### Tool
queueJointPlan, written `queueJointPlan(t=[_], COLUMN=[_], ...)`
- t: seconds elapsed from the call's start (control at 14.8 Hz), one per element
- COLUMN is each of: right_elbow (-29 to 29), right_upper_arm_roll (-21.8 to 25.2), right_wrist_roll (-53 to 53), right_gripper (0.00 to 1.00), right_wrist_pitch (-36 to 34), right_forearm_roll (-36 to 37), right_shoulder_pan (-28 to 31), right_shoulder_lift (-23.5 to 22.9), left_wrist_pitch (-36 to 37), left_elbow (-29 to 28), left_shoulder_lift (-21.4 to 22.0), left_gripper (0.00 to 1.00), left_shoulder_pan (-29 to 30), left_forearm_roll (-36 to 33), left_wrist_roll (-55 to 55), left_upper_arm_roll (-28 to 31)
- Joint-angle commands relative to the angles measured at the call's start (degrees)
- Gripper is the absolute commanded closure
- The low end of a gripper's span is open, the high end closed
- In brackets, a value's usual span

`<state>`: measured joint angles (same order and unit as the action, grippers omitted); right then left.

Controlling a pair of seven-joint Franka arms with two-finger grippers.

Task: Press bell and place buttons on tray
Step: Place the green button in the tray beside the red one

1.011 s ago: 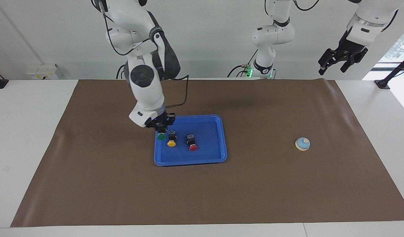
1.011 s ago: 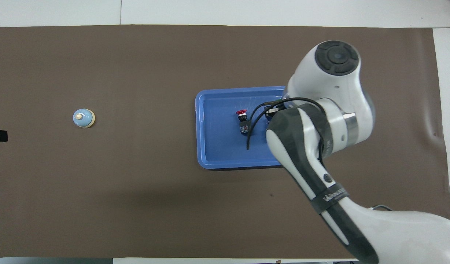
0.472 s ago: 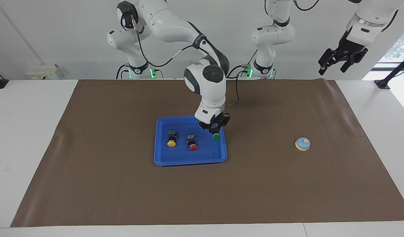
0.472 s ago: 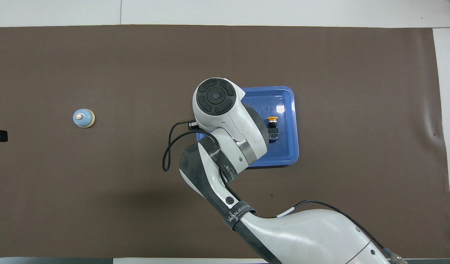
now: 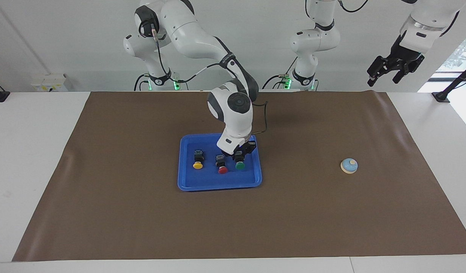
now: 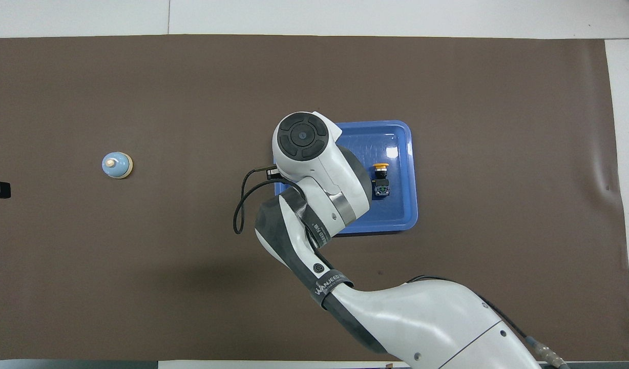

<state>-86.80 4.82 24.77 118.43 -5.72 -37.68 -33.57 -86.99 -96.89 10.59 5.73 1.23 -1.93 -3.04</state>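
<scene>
You've got a white table (image 5: 35, 159) covered mostly by a brown mat (image 5: 142, 220). Plain white wall (image 5: 66, 38) at the robots' end, white socket box (image 5: 49, 82) against it, bright window (image 5: 458, 53) by the left arm's end.

The facing view looks from high across the table (image 5: 39, 159) toward the 2 arm bases, far enough to take in the whole brown mat (image 5: 142, 212). The overhead view looks steeply down from above the robots' end, closer in, the mat filling it. Both share the mat, the tray (image 5: 187, 184) under the right claw (image 5: 239, 155), and the bell (image 5: 349, 165), well apart from that claw toward the left arm's end. The left claw (image 5: 384, 72) shows whole only in the facing view.
</scene>
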Motion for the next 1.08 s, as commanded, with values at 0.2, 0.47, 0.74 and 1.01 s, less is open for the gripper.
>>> queueJointPlan(t=[0.2,0.47,0.74,1.01], right_elbow=[-3.0,-3.1,-1.6,-1.3], right_upper_arm_roll=[-0.3,-0.4,0.0,1.7], right_wrist_roll=[-0.6,-1.0,-0.9,-2.0], right_gripper=[0.84,0.29,0.00,0.00], right_wrist_pitch=[0.9,0.5,-1.6,-11.2], right_forearm_roll=[-1.8,-1.8,-1.4,-0.9], right_shoulder_pan=[-0.2,0.6,0.9,8.3], right_shoulder_lift=[2.0,2.0,3.3,11.2], left_wrist_pitch=[1.0,1.0,1.0,1.0], left_elbow=[0.4,0.4,0.4,0.4], left_shoulder_lift=[0.1,0.1,0.1,0.1], left_gripper=[0.00,0.00,0.00,0.00], left_shoulder_pan=[-0.3,-0.3,-0.3,-0.3], left_forearm_roll=[0.2,0.2,0.2,0.2], left_wrist_roll=[0.2,0.2,0.2,0.2], left_upper_arm_roll=[0.2,0.2,0.2,0.2])
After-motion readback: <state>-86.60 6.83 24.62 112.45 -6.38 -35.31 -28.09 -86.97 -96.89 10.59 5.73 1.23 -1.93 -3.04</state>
